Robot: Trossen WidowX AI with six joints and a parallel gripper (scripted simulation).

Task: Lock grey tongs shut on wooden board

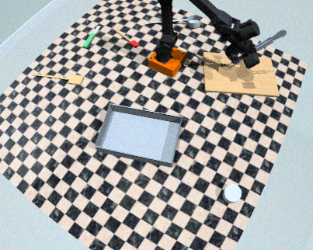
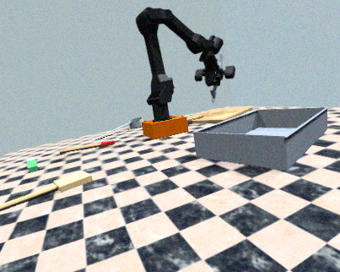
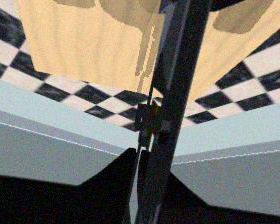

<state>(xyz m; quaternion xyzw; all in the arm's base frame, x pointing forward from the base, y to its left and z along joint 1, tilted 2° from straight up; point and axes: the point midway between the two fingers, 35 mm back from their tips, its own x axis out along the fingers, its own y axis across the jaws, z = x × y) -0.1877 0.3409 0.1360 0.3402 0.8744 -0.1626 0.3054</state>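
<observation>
The gripper (image 1: pixel 241 57) (image 2: pixel 213 80) (image 3: pixel 149 166) is shut on the grey tongs (image 1: pixel 275 37) (image 2: pixel 214 93) (image 3: pixel 180 65) and holds them in the air above the wooden board (image 1: pixel 219 83) (image 2: pixel 227 115) (image 3: pixel 66 45). The tongs are tilted, with a broad rounded end up to the right in the top view and a narrow end low, over the board. Their arms lie close together, with a thin gap in the wrist view. Whether the lock holds cannot be seen. The roasting tin (image 1: pixel 135 155) (image 2: pixel 242 149) has nothing across it.
The orange base (image 1: pixel 166 67) (image 2: pixel 166 127) is left of the board. A ladle-like utensil (image 1: pixel 193 22) (image 2: pixel 136 122), a red-headed tool (image 1: pixel 134 43) (image 2: pixel 107 144), a green-handled tool (image 1: pixel 89 39) and a wooden spatula (image 1: pixel 75 79) (image 2: pixel 73 182) lie around. A white round object (image 1: pixel 232 192) is at front right.
</observation>
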